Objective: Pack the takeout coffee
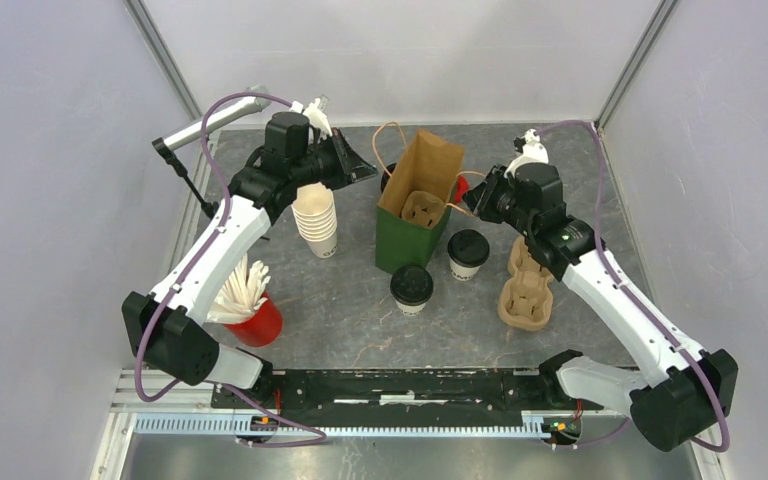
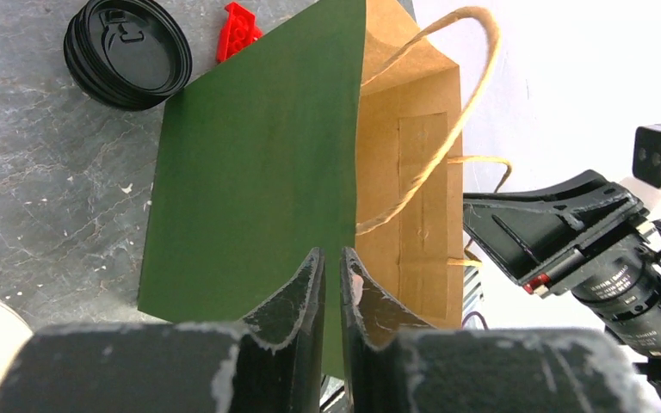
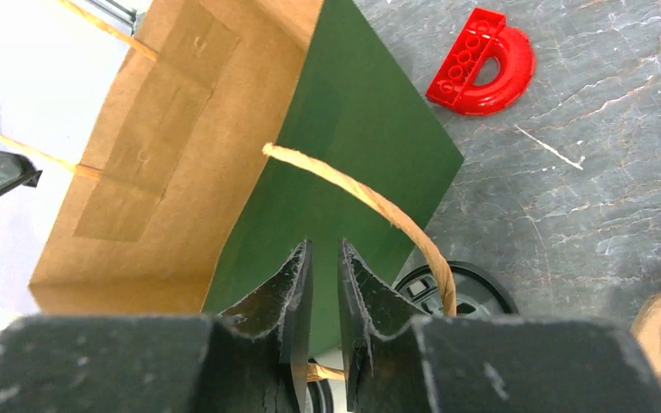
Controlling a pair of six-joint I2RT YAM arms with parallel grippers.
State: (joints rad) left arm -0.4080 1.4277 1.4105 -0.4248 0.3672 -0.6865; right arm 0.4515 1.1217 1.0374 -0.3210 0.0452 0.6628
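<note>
Two small cream-white paper cups (image 1: 412,288) with dark print and round black plastic lids stand on the grey marbled bench (image 1: 360,325). One is just in front of the bag, and the second (image 1: 468,252) is near the bag's right front corner (both outside it). One dark green paper bag (image 1: 400,238) with a brown inside and twine handles stands open mid-bench. It holds one brown pulp cup carrier (image 1: 422,208). More pulp carriers (image 1: 526,292) lie stacked to the right (how many I cannot tell). To the left are one tall stack of lidless cream cups (image 1: 317,220) and one red cup of white sticks (image 1: 252,318). Behind the bag are one stack of black lids (image 2: 127,53) and one red plastic piece (image 3: 482,64). Both arms reach forward and bend inward to the bag's mouth. The left gripper (image 2: 331,258) is closed on nothing, just left of the bag. The right gripper (image 3: 320,254) is slightly open near the bag's right rim, beside a handle.
</note>
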